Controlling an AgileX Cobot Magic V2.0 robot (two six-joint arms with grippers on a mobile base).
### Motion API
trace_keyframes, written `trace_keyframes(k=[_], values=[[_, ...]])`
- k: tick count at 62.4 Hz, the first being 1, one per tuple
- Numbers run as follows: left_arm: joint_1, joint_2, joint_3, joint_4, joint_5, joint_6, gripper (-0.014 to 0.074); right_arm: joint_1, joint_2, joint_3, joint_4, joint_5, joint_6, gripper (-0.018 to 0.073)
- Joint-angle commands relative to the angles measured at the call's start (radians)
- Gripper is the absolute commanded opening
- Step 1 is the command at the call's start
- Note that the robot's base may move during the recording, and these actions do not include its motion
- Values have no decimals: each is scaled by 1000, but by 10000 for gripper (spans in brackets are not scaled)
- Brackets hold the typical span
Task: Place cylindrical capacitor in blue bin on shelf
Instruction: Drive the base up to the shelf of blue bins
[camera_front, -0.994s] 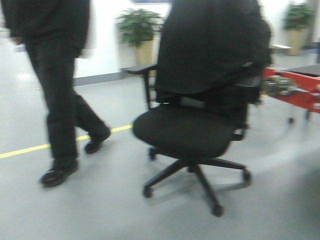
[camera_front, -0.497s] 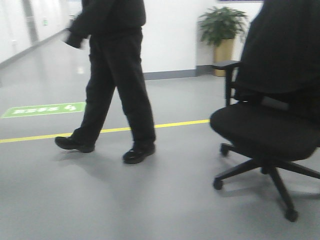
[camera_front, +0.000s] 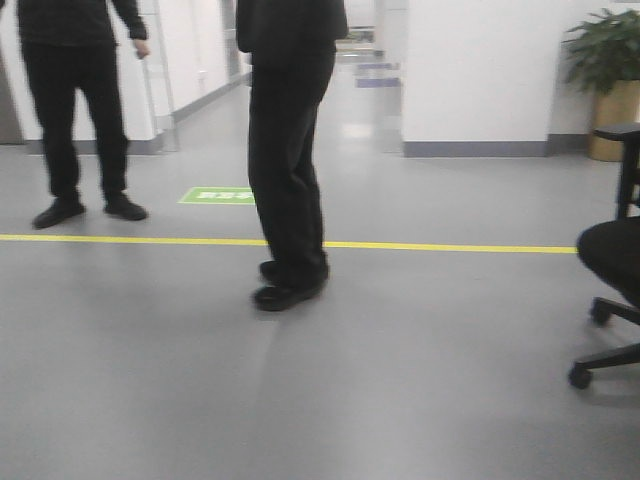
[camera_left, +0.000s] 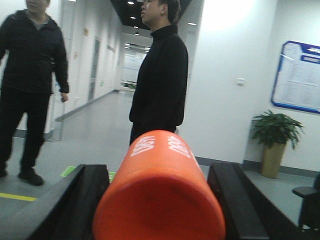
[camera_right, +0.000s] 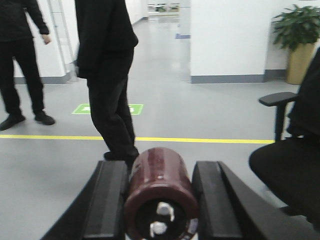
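Note:
In the right wrist view the cylindrical capacitor (camera_right: 160, 175), a dark maroon-black cylinder with two silver terminals on its near end, lies lengthwise between black fingers (camera_right: 107, 200). My right gripper (camera_right: 159, 197) is shut on it, above the floor. Over in the left wrist view my left gripper (camera_left: 159, 205) is shut on a larger orange cylinder (camera_left: 160, 180) with white print, its flat end facing the camera. The blue bin and the shelf are out of view. Neither gripper shows in the front view.
A person in black (camera_front: 290, 150) stands on the grey floor just ahead, a second person (camera_front: 75, 100) at the far left. A yellow floor line (camera_front: 440, 246) runs across. A black office chair (camera_front: 615, 270) is at the right edge, a potted plant (camera_front: 610, 70) behind it.
The front view has swung left: the chair slid from the centre to the right edge. The walking person now stands mid-frame, and a second person has come into view.

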Motion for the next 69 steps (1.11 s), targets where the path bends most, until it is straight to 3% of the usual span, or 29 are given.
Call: trace_keyframes(k=[1,69], values=[[2,-5,-3,4,-18,-5,-111,2,-3,-2,4,-27,-5,-163],[2,-5,-3,4,-18,-5,-111,2,-3,-2,4,-27,-5,-163]])
